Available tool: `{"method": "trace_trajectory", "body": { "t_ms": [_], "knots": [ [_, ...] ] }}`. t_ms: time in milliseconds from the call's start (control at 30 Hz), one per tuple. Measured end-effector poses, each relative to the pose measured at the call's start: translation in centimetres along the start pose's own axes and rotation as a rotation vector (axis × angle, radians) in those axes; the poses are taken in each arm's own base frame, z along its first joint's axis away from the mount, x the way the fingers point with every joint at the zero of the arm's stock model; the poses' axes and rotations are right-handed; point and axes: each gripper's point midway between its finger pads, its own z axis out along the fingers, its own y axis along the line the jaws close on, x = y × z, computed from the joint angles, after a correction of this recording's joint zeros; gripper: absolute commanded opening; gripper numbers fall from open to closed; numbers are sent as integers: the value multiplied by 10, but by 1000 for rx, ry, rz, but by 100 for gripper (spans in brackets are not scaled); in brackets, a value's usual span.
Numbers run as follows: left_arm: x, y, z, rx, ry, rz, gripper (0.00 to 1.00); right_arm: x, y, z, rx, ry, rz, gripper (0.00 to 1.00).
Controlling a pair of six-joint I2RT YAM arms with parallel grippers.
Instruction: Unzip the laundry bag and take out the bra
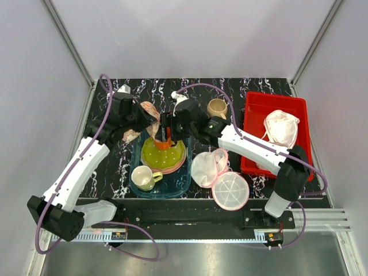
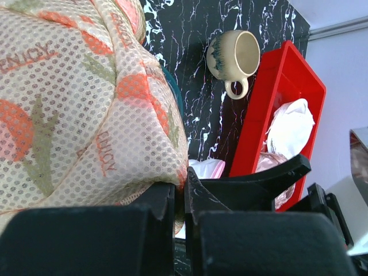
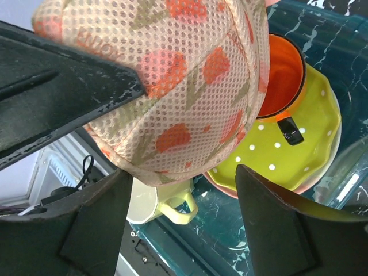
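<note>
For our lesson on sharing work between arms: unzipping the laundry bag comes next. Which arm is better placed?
Probably the right. The left pincer is shut on the laundry bag, holding it up. The right pincer is open right at the bag, free to work the zip, which isn't visible.

Pale walls (image 1: pixel 190 34) enclose a black, seemingly marbled tabletop (image 1: pixel 253 86).

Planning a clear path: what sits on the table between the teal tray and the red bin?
Top view: a white mesh bundle and a round pink-rimmed mesh pouch lie between the teal tray and red bin.
</note>
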Motion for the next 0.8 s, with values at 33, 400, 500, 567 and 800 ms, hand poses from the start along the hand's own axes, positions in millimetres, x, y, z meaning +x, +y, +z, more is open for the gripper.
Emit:
{"method": "trace_trajectory", "body": {
  "t_ms": [33, 400, 500, 567, 800],
  "knots": [
    [0, 1, 2, -6, 1, -6, 0, -2, -1, 2, 10, -13, -1, 74],
    [-9, -8, 11, 1, -16, -44, 0, -19, -9, 9, 85, -136, -11, 75],
    [-10, -8, 14, -6, -13, -47, 0, -20, -13, 12, 95, -159, -5, 66],
    [-10, -7, 18, -12, -9, -56, 0, -21, -15, 14, 100, -176, -4, 49],
    [-13, -10, 26, -8, -19, -72, 0, -27, -11, 16, 96, -219, -19, 0]
  ]
}}
